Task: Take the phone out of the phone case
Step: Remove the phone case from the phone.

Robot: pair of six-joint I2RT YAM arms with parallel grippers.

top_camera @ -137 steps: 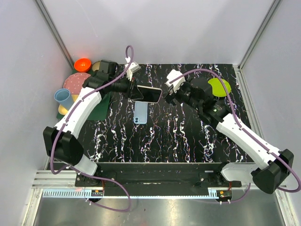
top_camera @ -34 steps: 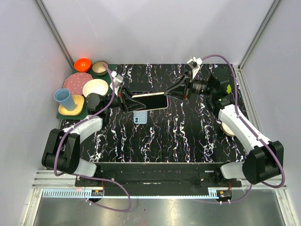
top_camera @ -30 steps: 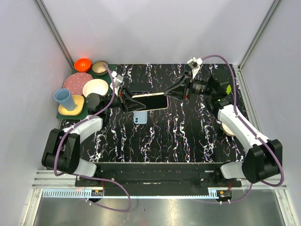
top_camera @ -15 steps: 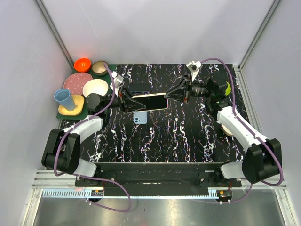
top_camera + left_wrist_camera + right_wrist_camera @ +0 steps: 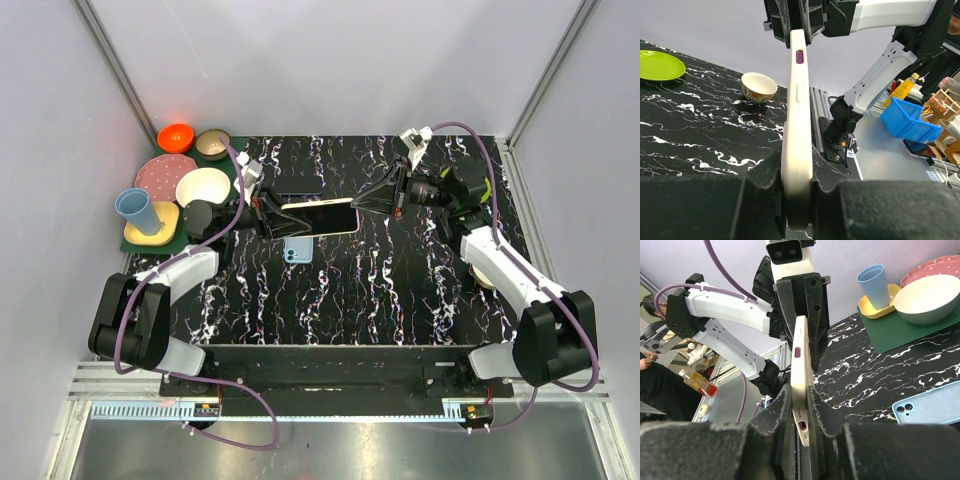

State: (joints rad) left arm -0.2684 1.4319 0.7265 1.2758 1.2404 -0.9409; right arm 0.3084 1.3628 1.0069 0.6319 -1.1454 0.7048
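Cream case (image 5: 797, 125) wraps the dark-screened phone (image 5: 322, 214) — left hand (image 5: 268, 216) and right hand (image 5: 368, 204) pinching opposite ends.

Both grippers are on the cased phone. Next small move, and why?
Probably hold firm with the left gripper and ease the right gripper away, to start working the phone case off: both are shut on its opposite ends, in midair.

left hand (image 5: 797, 197) clamped, right hand (image 5: 800, 412) apparently clamped
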